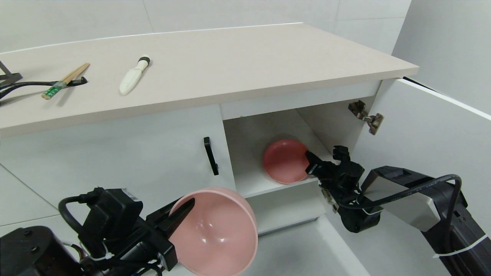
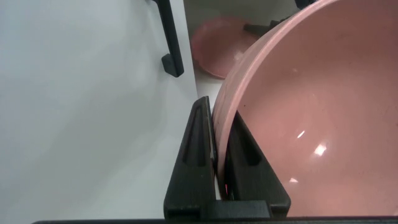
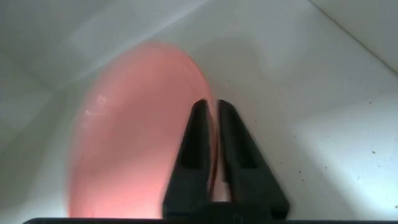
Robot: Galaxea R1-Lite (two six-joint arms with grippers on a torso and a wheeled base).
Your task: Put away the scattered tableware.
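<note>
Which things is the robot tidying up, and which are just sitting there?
For the job: pink bowl in the left gripper, pink plate in the right gripper, chopsticks, white utensil.
Just there: black cable, counter, cupboard door.

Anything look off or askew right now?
Nothing spilled or broken. The pink plate looks tilted near the front edge of the shelf, its rim pinched by the right gripper. The left gripper holds the pink bowl by its rim.
</note>
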